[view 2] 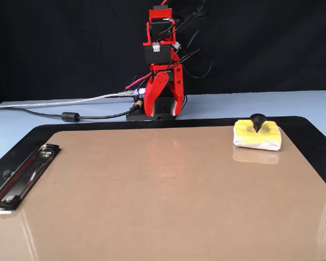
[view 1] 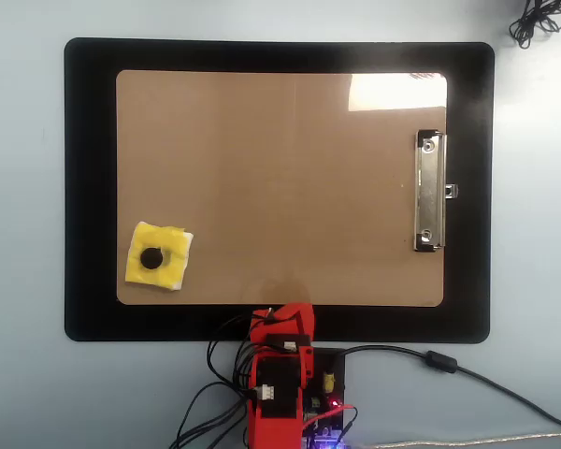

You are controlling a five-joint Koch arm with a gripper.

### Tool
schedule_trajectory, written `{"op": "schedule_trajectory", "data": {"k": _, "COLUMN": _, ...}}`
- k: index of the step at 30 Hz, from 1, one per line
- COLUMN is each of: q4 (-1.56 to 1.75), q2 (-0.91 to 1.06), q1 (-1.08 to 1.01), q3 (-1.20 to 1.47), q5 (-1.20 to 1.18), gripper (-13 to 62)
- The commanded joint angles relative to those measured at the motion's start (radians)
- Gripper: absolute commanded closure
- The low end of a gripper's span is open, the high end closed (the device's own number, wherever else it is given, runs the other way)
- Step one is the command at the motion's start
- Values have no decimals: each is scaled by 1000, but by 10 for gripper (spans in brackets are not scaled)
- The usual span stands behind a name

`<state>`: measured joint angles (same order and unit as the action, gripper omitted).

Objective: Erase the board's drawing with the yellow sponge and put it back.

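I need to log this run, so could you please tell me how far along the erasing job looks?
It looks finished. The clipboard shows no drawing. The yellow sponge sits free at its corner. Nothing is in hand: the end effector hangs open and empty by the arm's base. Nothing visible remains.

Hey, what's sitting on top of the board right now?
Only the yellow sponge lies on the board, near one corner, knob up. No drawing shows on the bare surface. Whatever is under the sponge is hidden. The gripper hangs off the board, by the arm's base.
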<state>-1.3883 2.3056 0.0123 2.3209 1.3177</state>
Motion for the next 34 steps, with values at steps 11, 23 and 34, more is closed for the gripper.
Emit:
{"op": "schedule_trajectory", "data": {"k": 11, "q4": -256, "q2": 46, "q1": -209, "q3": 137, "q5": 20, "gripper": 157}}
{"op": "schedule_trajectory", "data": {"k": 23, "q4": -249, "q2": 44, "q1": -213, "q3": 144, "q5": 18, "gripper": 151}}
{"op": "schedule_trajectory", "data": {"k": 34, "q4": -249, "q2": 44, "q1": -213, "q3": 144, "q5": 18, "gripper": 151}}
